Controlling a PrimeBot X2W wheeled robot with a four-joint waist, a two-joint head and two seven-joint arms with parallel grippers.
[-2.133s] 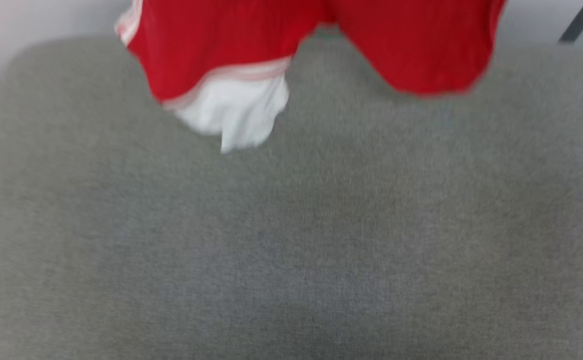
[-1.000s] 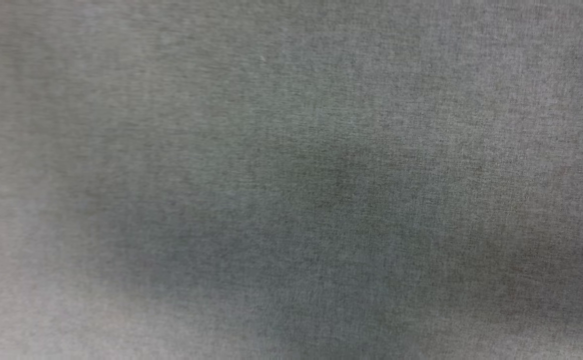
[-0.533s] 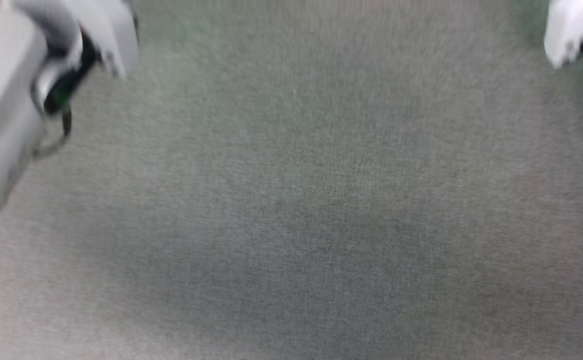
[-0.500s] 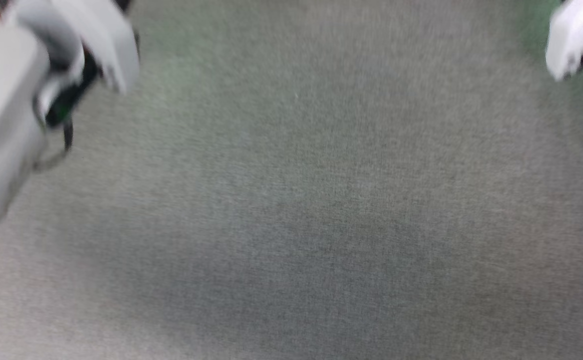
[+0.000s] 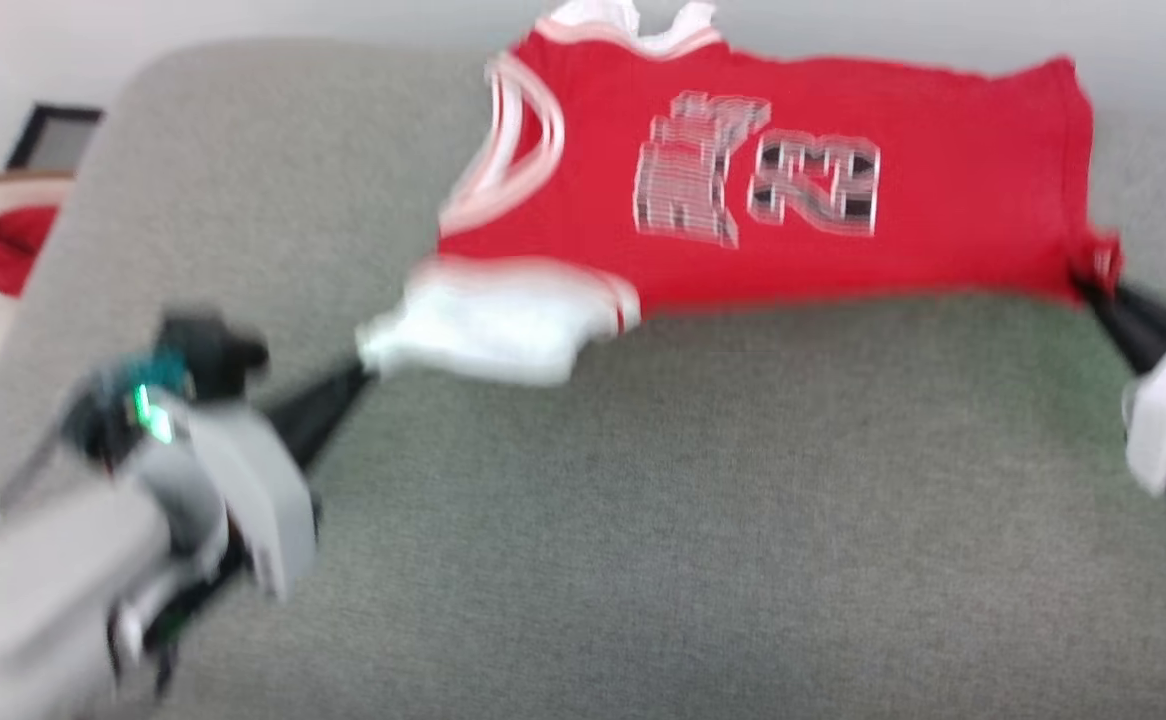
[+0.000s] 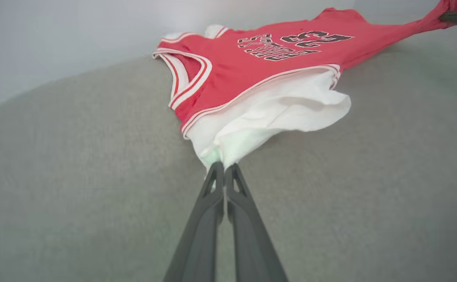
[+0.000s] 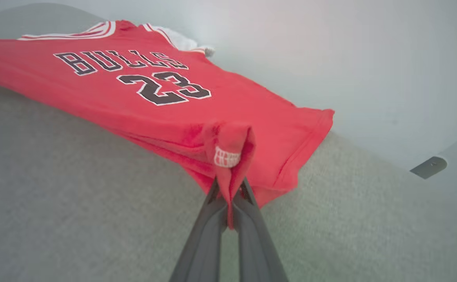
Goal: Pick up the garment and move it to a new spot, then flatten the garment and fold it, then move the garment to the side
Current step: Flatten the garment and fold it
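The garment (image 5: 793,200) lies spread at 12 o'clock on the grey surface (image 5: 643,520), with the left gripper (image 6: 223,169) clamped on its white sleeve (image 6: 275,113) and the right gripper (image 7: 229,192) on its hem corner (image 7: 228,150); flattening appears underway, while folding and the move aside remain.

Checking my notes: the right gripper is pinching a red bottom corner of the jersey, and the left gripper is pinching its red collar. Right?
Not quite: what the left gripper pinches is the white sleeve of the jersey, as the left wrist view shows. The rest holds.
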